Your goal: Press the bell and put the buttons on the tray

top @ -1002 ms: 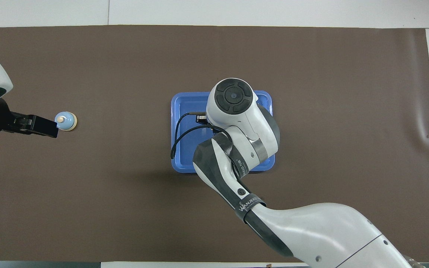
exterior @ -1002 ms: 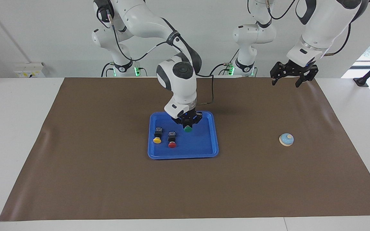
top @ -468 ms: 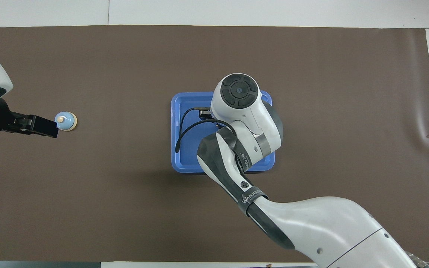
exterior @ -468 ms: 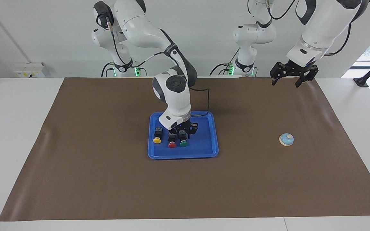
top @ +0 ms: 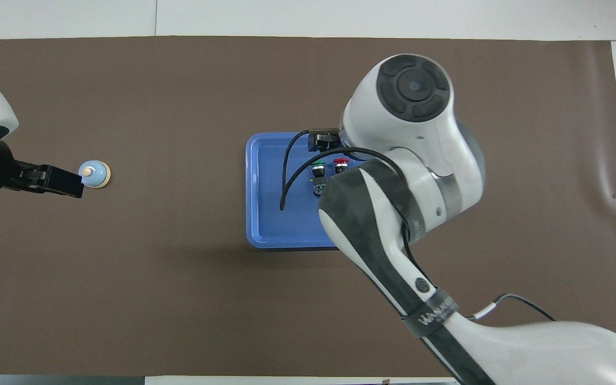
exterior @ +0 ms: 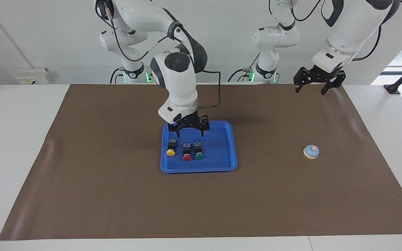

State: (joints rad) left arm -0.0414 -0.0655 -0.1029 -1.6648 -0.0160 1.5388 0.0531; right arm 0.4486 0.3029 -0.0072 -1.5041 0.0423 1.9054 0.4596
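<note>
Buttons [exterior: 186, 151] lie on tray [exterior: 222, 153] beneath spread, empty right tool [exterior: 189, 131].

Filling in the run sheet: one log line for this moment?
buttons: all three on tray | right gripper: open, above tray | left gripper: open, waiting | bell: on mat

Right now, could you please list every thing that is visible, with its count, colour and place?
tray: one, bright blue, middle of the brown mat.
buttons: three, black bodies, side by side in the tray; yellow cap toward the right arm's end, red cap in the middle, green cap toward the left arm's end.
bell: one, light blue with cream base, on the mat toward the left arm's end.
mat: one, brown, covers the table.
right gripper: open, empty, over the tray.
left gripper: open, empty, waits over the mat's edge.
</note>
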